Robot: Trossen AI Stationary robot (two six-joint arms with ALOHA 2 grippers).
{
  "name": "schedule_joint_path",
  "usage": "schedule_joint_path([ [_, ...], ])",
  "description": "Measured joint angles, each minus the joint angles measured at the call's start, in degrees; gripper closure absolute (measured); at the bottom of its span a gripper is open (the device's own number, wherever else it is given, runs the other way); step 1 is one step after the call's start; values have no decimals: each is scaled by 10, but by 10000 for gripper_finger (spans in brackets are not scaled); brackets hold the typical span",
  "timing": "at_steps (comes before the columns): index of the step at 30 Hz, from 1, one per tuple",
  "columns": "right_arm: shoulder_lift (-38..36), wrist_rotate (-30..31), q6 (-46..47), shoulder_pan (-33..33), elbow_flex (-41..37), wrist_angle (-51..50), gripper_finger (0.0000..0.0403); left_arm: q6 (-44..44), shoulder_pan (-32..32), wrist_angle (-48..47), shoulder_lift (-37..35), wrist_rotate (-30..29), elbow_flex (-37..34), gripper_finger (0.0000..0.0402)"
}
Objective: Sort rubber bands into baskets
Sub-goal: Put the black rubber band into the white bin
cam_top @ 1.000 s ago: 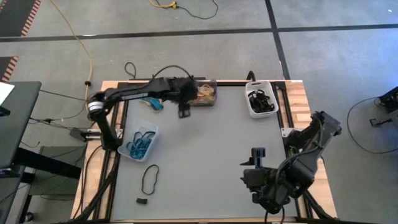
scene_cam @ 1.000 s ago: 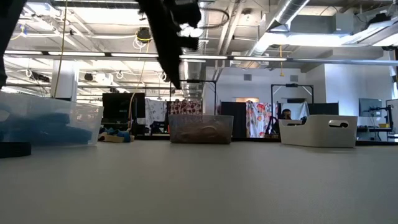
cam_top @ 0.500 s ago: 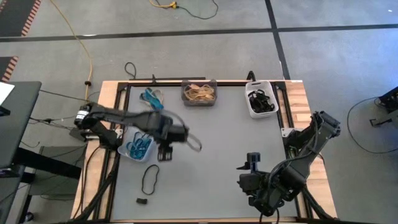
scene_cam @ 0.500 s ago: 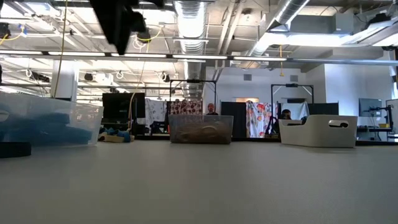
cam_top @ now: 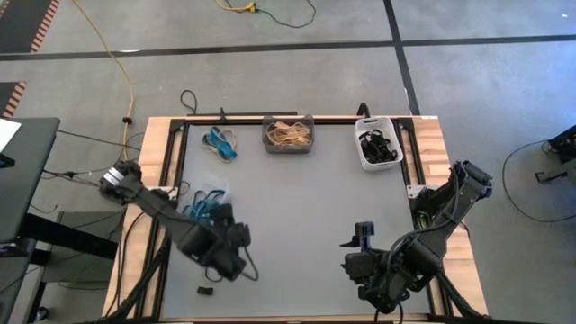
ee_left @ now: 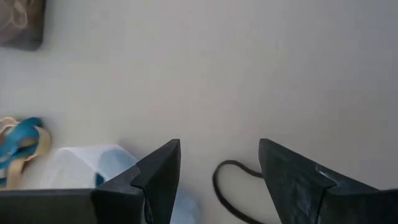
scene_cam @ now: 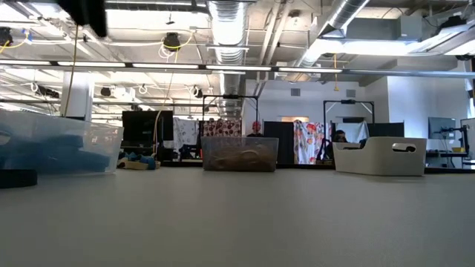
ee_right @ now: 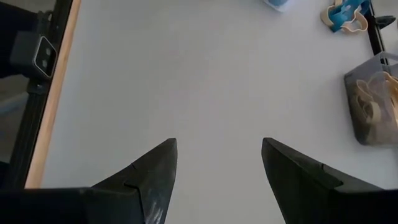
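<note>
My left gripper (cam_top: 238, 262) hangs open above the table's near left, and its body hides the loose black rubber band in the high view. In the left wrist view that black band (ee_left: 227, 180) lies flat on the table below the gap between my fingers (ee_left: 219, 169), untouched. The clear basket (cam_top: 203, 206) holds blue bands, the dark grey basket (cam_top: 288, 134) tan ones, the white basket (cam_top: 377, 148) black ones. My right gripper (cam_top: 361, 238) waits open at the near right, nothing between its fingers (ee_right: 217, 168).
Loose blue and tan bands (cam_top: 220, 144) lie near the far left edge. A small black piece (cam_top: 206, 290) lies by the near edge. The grey table top between the baskets and my right gripper is bare. Wooden rails (cam_top: 447, 180) frame the table.
My left gripper has swept from the dark grey basket at the far edge toward the near left, past the clear basket, and now stands over the black band, open throughout. My right gripper has sunk a little.
</note>
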Motion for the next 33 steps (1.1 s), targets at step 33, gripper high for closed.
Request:
schedule_joint_path([
  [33, 0, 1, 1, -3, -2, 18, 138, -278, -92, 362, -2, 16, -357, 210],
])
